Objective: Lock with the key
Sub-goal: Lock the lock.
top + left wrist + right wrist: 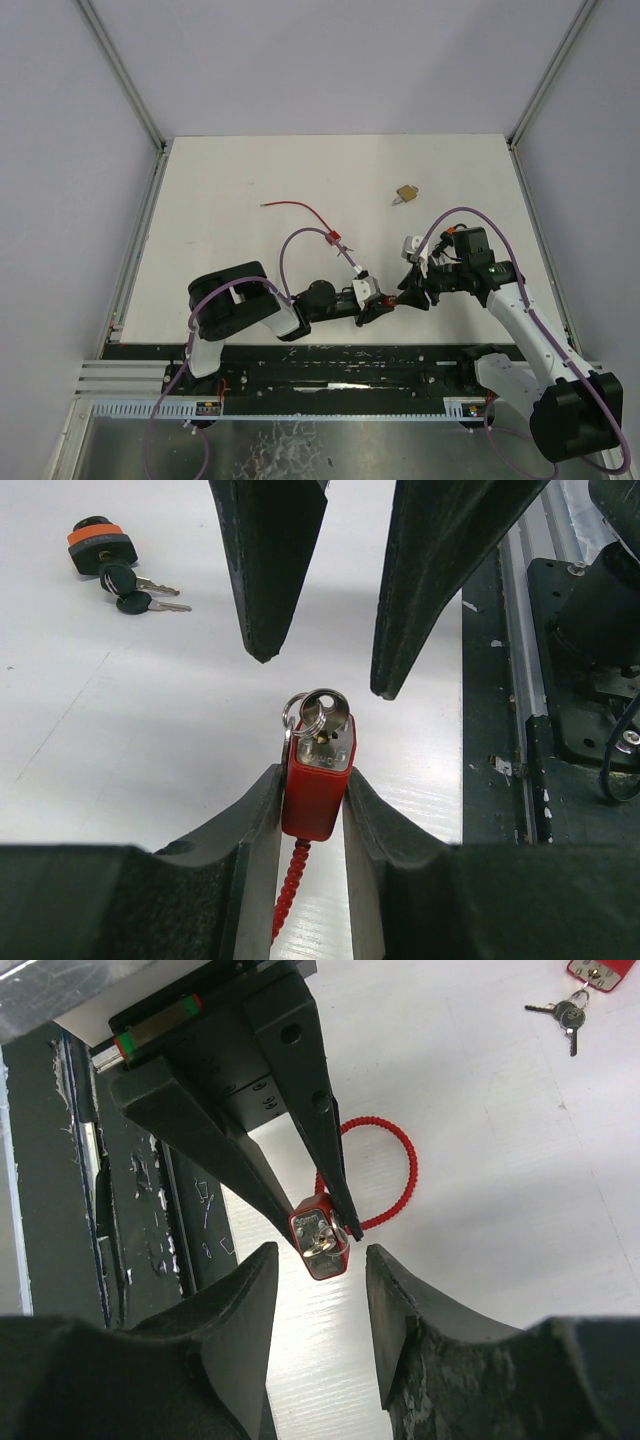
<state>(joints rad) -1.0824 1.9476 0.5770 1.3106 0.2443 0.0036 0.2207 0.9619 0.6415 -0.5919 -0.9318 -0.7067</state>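
Above the white tabletop (250, 170), near its front edge, the left hand (315, 778) is clamped on the sides of a small red rectangular padlock (318, 798) and holds it clear of the surface. The lock's red coiled cable (290, 880) trails back between the fingers. The lock's long axis runs along the line between the two arms. Its keyed end, with a silver key and ring (322, 708) that appear to be seated in the cylinder, points straight at the right hand (320, 1248).

That hand is the nearer one to the key. Its fingers are apart and slant down toward the lock from above, and their tips stop just short of the ring without touching it. The next move looks like a short straight advance to pinch the key head, then a twist about that same axis.

The surface below is flat and bare. A brass padlock (405, 192) lies well off toward the far side. A second red lock with its own cable and keys (331, 238) lies to the left, leaving room around both hands.
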